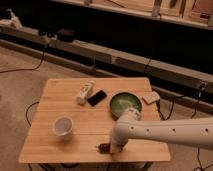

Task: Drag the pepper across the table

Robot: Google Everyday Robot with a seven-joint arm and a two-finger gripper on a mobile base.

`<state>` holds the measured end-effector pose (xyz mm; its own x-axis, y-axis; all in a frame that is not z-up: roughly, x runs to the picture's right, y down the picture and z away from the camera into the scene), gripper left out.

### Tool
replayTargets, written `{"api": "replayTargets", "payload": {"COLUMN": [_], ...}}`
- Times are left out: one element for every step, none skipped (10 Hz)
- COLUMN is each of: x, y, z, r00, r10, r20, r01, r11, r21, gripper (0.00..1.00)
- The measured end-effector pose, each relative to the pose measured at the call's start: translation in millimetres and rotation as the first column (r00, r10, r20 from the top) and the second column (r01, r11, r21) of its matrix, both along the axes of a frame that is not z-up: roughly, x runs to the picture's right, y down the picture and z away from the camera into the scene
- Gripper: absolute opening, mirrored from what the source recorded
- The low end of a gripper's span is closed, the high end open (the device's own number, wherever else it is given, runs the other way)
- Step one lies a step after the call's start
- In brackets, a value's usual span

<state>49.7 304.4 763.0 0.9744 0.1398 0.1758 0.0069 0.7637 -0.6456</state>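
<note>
Pepper [103, 147] was moving along with the tool near the front edge of the counter [75, 107], its long side running left to right, touching the tool [114, 148] on the tool's left, so a push that way would slide it toward the cup [63, 126].

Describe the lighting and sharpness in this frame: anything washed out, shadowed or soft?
Camera view: dim, warm light; the table is the brightest zone, the background shelving nearly black. The whole frame is soft. The pincer sits at the near edge by the pepper, which reads only as a dark smudge. The white cup looks slightly washed out.
</note>
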Motion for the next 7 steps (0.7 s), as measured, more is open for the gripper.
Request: {"api": "replayTargets", "payload": {"x": [10.0,20.4,24.7,44.3,55.8,67.4,77.6], "y": [-1.2,-2.3,-2.6,-2.7,-2.2,0.5,2.5], "z": [-1.1,-2.5,-3.1,-5.5,-6.7,-7.1,-7.2], "r00": [1.0,0.999,0.999,0.997,0.995,0.992,0.99], "r10": [0.01,0.022,0.028,0.056,0.074,0.091,0.105], "r20": [-0.013,-0.026,-0.031,-0.056,-0.069,-0.083,-0.095], "r01": [-0.01,-0.022,-0.028,-0.056,-0.074,-0.092,-0.107], "r11": [0.9999,0.9998,0.9996,0.9984,0.9972,0.9957,0.9941], "r21": [0.0,0.001,0.001,-0.002,-0.004,-0.01,-0.016], "gripper": [0.15,0.15,0.15,0.15,0.15,0.15,0.15]}}
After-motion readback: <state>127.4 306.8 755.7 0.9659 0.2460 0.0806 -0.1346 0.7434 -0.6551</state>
